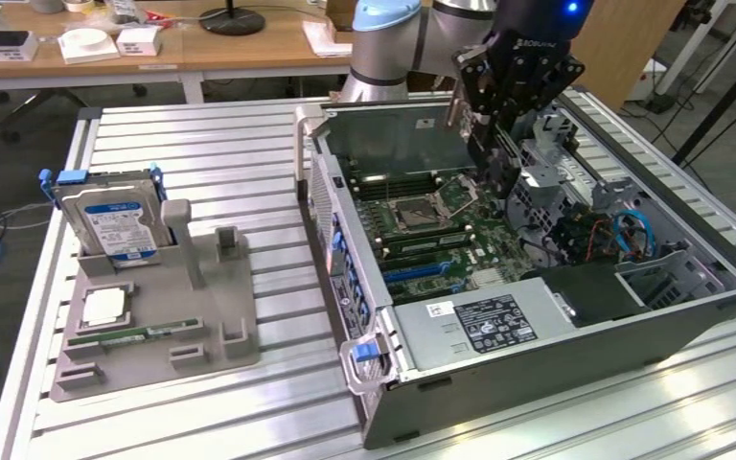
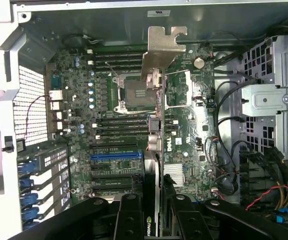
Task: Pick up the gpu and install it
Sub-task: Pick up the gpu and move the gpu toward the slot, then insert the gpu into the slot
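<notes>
Exterior view's left, on the desk (image 1: 215,144): grey tray (image 1: 221,321), holding a hard drive (image 1: 112,220) upright, a square chip (image 1: 103,307) and a RAM stick (image 1: 138,335) lying flat. To its right: open computer case (image 1: 535,383), containing motherboard (image 1: 432,230), drive cage (image 2: 273,100), cables (image 1: 631,235). Over the motherboard: my pincer (image 2: 156,220), clamped narrow on the gpu (image 2: 156,145), edge-on.

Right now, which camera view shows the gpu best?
The wrist view: the gpu stands edge-on between the fingers, its silver bracket clear above the motherboard. In the exterior view the fingers largely hide it.
</notes>
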`<state>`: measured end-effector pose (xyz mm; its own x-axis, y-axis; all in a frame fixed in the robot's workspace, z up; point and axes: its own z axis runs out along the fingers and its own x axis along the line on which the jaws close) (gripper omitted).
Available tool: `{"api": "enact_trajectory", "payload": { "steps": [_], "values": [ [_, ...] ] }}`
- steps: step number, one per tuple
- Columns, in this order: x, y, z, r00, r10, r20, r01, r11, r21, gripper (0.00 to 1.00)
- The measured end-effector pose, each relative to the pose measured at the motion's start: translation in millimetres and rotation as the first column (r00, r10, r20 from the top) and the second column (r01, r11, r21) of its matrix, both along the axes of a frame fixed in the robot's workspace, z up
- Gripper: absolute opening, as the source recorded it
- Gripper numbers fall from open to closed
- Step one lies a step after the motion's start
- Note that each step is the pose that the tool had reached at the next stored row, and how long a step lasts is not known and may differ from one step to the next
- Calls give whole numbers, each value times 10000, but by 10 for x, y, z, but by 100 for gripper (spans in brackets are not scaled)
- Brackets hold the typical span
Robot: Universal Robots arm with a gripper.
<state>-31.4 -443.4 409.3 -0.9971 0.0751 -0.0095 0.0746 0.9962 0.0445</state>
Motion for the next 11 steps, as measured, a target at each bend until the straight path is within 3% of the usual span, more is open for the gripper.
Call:
{"api": "enact_trajectory", "payload": {
  "steps": [11],
  "values": [
    [90,0,0,10000,0,0,0,10000,0,26]
  ]
}}
